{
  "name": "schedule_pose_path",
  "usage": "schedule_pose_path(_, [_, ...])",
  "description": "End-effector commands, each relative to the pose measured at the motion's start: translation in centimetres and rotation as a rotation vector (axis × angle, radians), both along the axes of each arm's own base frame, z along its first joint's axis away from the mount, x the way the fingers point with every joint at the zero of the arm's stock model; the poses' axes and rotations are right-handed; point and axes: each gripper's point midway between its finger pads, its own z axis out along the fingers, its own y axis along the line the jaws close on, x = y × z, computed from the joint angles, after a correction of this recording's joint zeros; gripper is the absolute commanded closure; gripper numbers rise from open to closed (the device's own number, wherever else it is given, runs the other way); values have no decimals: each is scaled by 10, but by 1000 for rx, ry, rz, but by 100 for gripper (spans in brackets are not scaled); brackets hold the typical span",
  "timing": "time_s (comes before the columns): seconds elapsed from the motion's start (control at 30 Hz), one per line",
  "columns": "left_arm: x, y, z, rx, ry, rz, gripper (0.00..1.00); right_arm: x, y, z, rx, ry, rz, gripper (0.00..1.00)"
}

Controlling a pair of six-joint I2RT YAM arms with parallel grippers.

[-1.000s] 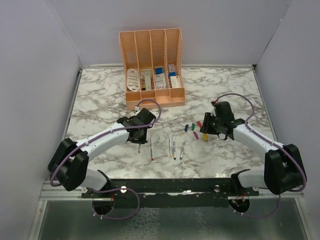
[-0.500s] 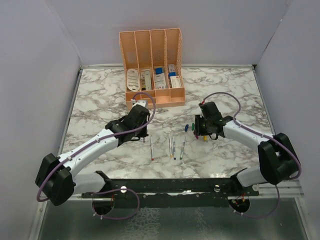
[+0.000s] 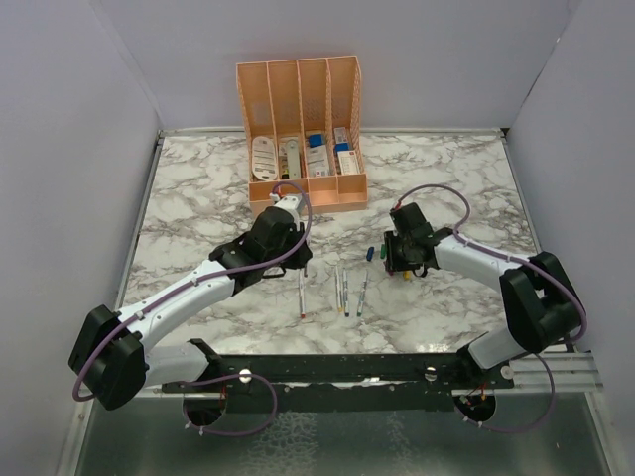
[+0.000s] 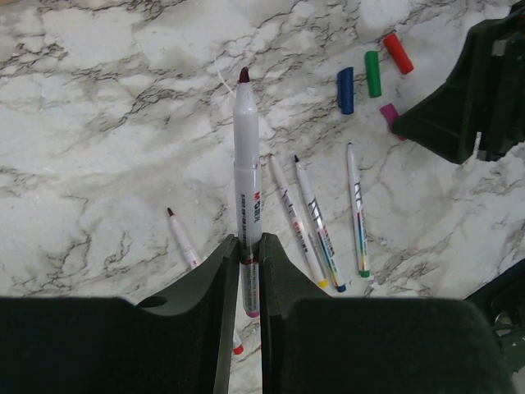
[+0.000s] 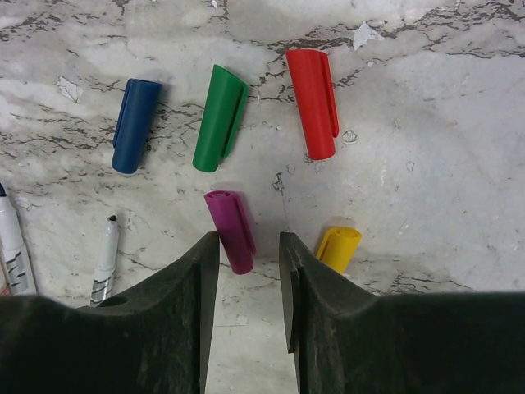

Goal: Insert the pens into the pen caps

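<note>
My left gripper (image 4: 246, 246) is shut on the purple pen (image 4: 248, 164), gripping it near its back end so that it points away from the camera, above the marble. In the top view this gripper (image 3: 294, 260) is left of the pens. Four more pens lie on the table: red (image 4: 184, 238), yellow (image 4: 294, 222), blue (image 4: 318, 223) and green (image 4: 356, 209). My right gripper (image 5: 244, 246) is open, its jaws on either side of the near end of the purple cap (image 5: 230, 230). The yellow cap (image 5: 338, 248) lies just right of it. The blue (image 5: 134, 125), green (image 5: 220, 117) and red (image 5: 312, 103) caps lie beyond.
A peach organiser (image 3: 300, 139) with boxes and cards stands at the back middle of the marble table (image 3: 198, 188). The loose pens lie in a row (image 3: 342, 290) between the two grippers. Grey walls close in left, right and back.
My left gripper has lifted the purple pen and moved right and away from the near edge. My right gripper has moved left and down over the purple cap.
</note>
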Motion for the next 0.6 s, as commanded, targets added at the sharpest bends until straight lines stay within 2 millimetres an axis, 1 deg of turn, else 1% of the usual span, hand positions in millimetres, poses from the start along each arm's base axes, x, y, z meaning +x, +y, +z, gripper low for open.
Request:
schedule_pose_path(0.0, [3, -20, 20, -103, -55, -75, 100, 10, 1, 2, -38, -24, -1, 65])
schedule_pose_path(0.17, [2, -22, 18, -104, -51, -83, 100, 10, 6, 2, -42, -25, 15, 65])
schedule_pose_path(0.4, [3, -25, 20, -116, -56, -91, 100, 7, 5, -4, -76, -9, 13, 67])
schedule_pose_path(0.57, [4, -25, 22, -129, -63, -83, 100, 0, 5, -9, -90, 11, 17, 68])
